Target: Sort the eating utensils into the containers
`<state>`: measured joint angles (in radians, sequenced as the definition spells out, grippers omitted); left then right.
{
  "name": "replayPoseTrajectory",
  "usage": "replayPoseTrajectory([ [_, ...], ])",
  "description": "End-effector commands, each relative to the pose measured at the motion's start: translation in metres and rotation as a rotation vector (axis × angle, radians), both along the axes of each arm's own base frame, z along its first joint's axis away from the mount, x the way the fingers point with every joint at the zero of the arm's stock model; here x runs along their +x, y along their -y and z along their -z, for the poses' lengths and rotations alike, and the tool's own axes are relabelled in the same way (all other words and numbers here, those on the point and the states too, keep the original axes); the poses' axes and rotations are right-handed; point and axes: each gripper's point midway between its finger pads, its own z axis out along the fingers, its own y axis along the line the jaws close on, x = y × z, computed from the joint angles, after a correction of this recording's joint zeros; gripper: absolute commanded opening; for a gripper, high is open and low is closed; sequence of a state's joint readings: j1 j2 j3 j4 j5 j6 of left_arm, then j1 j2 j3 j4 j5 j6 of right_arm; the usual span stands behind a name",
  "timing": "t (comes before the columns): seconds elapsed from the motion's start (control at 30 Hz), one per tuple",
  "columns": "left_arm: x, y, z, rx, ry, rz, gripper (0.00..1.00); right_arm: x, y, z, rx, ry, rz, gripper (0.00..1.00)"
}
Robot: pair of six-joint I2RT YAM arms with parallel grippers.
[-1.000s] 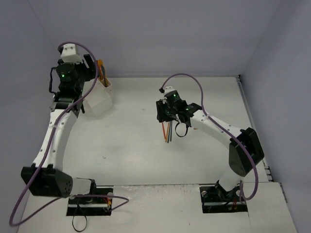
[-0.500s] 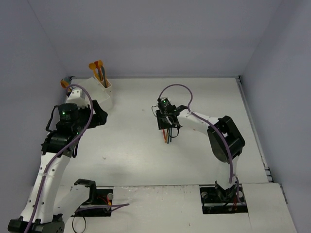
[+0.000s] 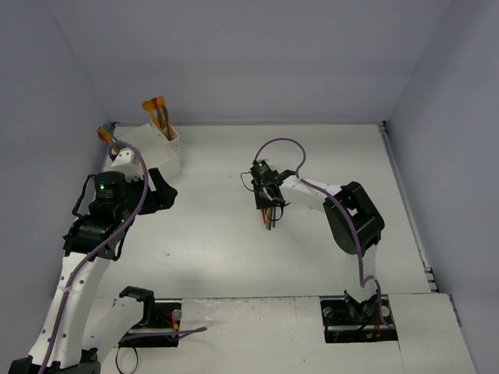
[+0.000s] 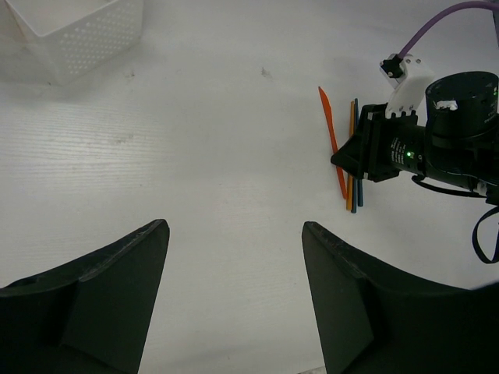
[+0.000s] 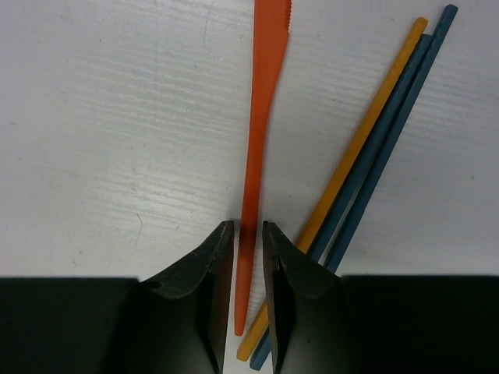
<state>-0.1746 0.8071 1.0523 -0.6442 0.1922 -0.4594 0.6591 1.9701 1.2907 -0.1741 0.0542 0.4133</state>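
At mid-tabletop [image 3: 218,234], my right end effector [image 5: 248,230] is closing around the slim orange plastic knife [image 5: 261,117], which lies flat. One yellow-orange plastic handle [image 5: 364,132] and two dark blue plastic handles [image 5: 398,109] lie just beside it. Left end effector [image 4: 234,227]: released, empty. White perforated plastic bins [image 3: 160,152], far left, hold upright orange utensils [image 3: 156,105].

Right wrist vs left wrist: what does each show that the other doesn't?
Right wrist only: the right tool with fingers closely flanking the narrow end of the orange knife, contact unclear, plus the blade's serrations.
Left wrist only: a white perforated bin, the right arm's wrist seen from outside, its purple cable, and the left tool open and empty.
Both: the knife, a yellow-orange stick and two blue sticks beside it on the white table.
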Motion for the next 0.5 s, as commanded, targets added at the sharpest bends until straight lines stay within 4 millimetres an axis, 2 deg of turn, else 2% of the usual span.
replayPoseTrajectory([
  [0.0, -0.001, 0.011, -0.012, -0.052, 0.026, 0.029, 0.66, 0.003, -0.008, 0.004, -0.015, 0.01, 0.001, 0.14],
  [0.1, -0.001, 0.014, -0.014, -0.074, 0.022, 0.038, 0.66, -0.005, -0.017, 0.007, -0.011, -0.003, -0.035, 0.01],
  [0.2, -0.002, 0.021, -0.017, -0.113, 0.01, 0.052, 0.66, -0.011, -0.036, -0.007, 0.017, 0.027, -0.091, 0.0],
  [0.33, -0.001, 0.029, -0.021, -0.155, -0.005, 0.069, 0.66, -0.016, -0.076, -0.058, 0.133, 0.136, -0.189, 0.0],
  [0.47, 0.002, 0.036, -0.03, -0.202, 0.001, 0.079, 0.66, -0.035, -0.114, -0.121, 0.311, 0.254, -0.32, 0.0],
])
